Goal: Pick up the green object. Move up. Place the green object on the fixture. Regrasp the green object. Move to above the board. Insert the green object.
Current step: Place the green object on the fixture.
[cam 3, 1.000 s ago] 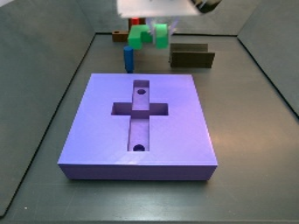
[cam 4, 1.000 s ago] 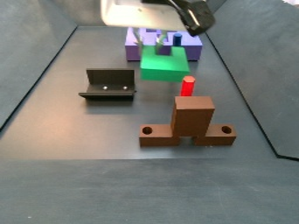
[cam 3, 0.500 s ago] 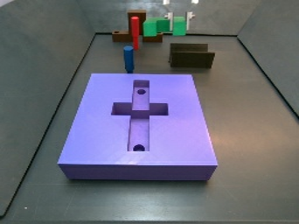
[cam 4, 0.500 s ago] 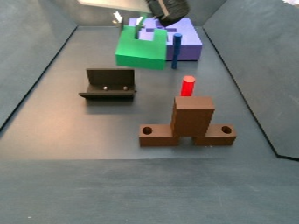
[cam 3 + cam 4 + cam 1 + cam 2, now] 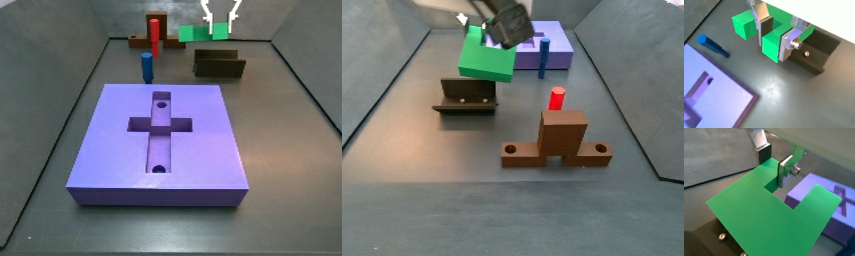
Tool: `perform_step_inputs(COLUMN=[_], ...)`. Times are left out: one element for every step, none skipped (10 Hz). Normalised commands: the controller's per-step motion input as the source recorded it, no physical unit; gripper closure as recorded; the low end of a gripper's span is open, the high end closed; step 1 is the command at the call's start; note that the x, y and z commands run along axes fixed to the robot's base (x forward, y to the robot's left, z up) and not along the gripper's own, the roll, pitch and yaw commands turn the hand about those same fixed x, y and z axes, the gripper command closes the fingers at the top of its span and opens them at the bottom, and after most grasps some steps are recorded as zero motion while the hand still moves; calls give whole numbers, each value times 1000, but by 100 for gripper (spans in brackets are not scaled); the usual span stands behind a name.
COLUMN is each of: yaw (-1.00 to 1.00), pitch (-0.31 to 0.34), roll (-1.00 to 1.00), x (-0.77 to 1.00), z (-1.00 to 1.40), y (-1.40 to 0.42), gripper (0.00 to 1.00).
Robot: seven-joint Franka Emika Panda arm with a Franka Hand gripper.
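Observation:
My gripper (image 5: pixel 777 37) is shut on one prong of the green object (image 5: pixel 745 24), a bright green U-shaped block. Both wrist views show the silver fingers (image 5: pixel 785 172) clamping that prong (image 5: pixel 757 218). In both side views the gripper (image 5: pixel 221 14) holds the green object (image 5: pixel 203 32) in the air, tilted (image 5: pixel 484 58), above the dark fixture (image 5: pixel 218 65). The fixture (image 5: pixel 465 97) stands on the floor and holds nothing. The purple board (image 5: pixel 160 140) with its cross-shaped slot lies apart from the gripper (image 5: pixel 505 22).
A blue peg (image 5: pixel 147 66) stands between the board and the fixture. A brown base (image 5: pixel 563 140) with a red peg (image 5: pixel 556 97) stands near the fixture. Dark walls close in the floor. The board (image 5: pixel 711 95) and blue peg (image 5: pixel 714 46) show in a wrist view.
My gripper has carried the green object up and sideways, away from the blue peg and board, to above the fixture. The block now hangs tilted.

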Motion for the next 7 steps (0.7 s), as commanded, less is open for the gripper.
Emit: perform_step_inputs(yaw=[-154, -114, -86, -57, -37, -14, 0], pitch=[280, 314, 331, 346, 311, 263, 223], roll=[-649, -660, -663, -669, -669, -663, -651], x=[774, 734, 709, 706, 634, 646, 689], z=[0, 0, 0, 0, 0, 0, 0], y=[103, 171, 231, 251, 317, 320, 311], gripper=[100, 100, 100, 100, 100, 100, 100])
